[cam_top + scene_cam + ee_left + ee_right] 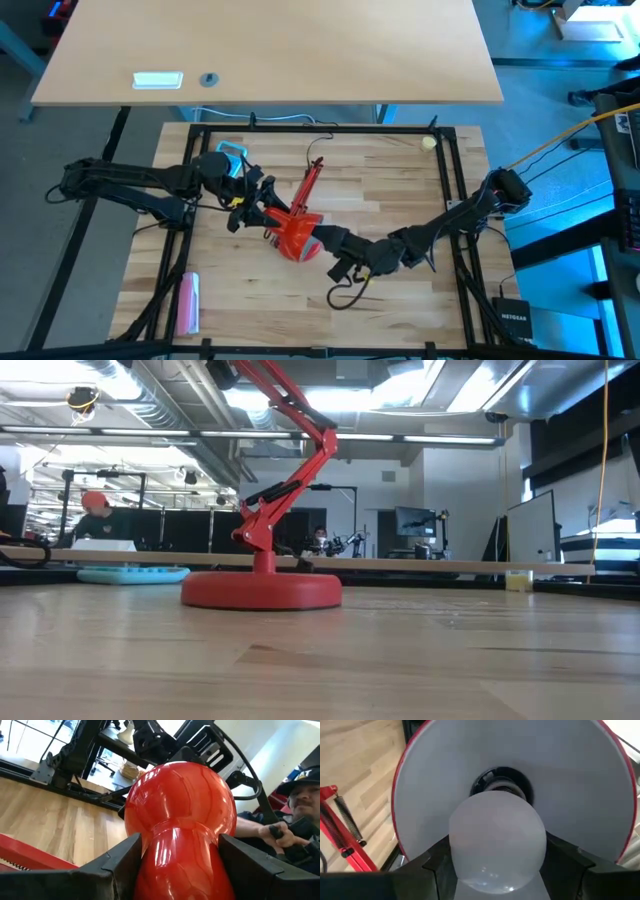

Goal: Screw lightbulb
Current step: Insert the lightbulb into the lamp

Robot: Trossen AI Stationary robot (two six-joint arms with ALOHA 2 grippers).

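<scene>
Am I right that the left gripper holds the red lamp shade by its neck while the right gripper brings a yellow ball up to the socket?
Not quite: the right gripper holds the white lightbulb, not a yellow ball, as the right wrist view shows. The left gripper does hold the red lamp shade by its neck.

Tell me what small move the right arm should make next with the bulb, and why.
Probably open the right gripper, letting go of the lightbulb in the dark socket of the red shade. The bulb's base is already in the socket, which holds it, while the left gripper clamps the shade's neck steady.
</scene>
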